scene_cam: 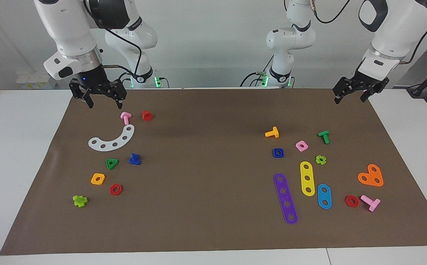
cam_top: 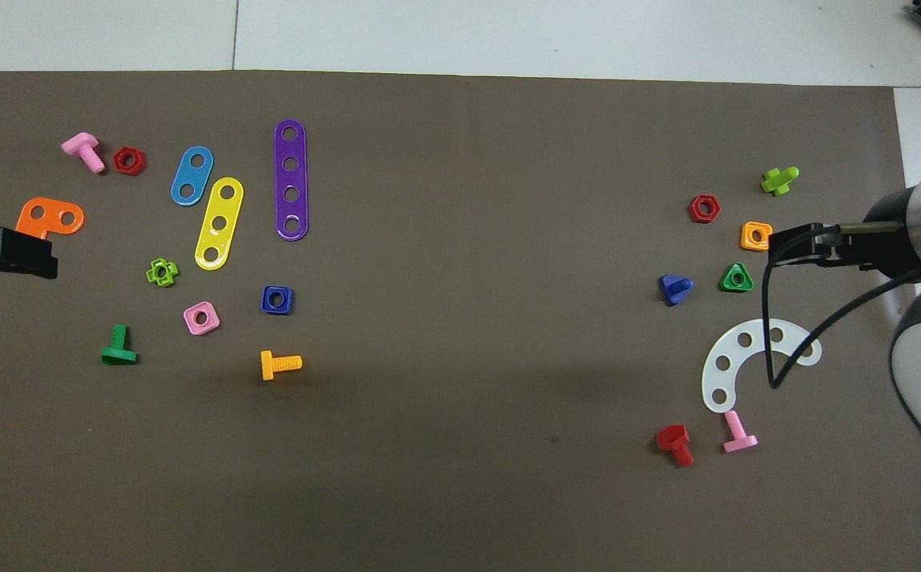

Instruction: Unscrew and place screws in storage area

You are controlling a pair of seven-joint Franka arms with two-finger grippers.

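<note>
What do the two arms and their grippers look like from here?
Both arms are glossy white with rounded dark grey joint panels and black cables looped along them. Each wrist ends in a silver ring above a black two-finger gripper with jointed links. A small blue light glows on the right gripper; none is visible on the left gripper.

We are looking at a white table (scene_cam: 21,154) that is carrying a broad brown paper mat (scene_cam: 213,221) over most of its top, with bare white showing at both ends and along the edge farthest from the robots. A seam is running across the white top (cam_top: 235,36). A pale, plain wall (scene_cam: 213,44) is standing at the robots' end. Soft, even light is falling on the mat, leaving faint shadows. A white box (scene_cam: 32,79) is sitting by the wall.
</note>
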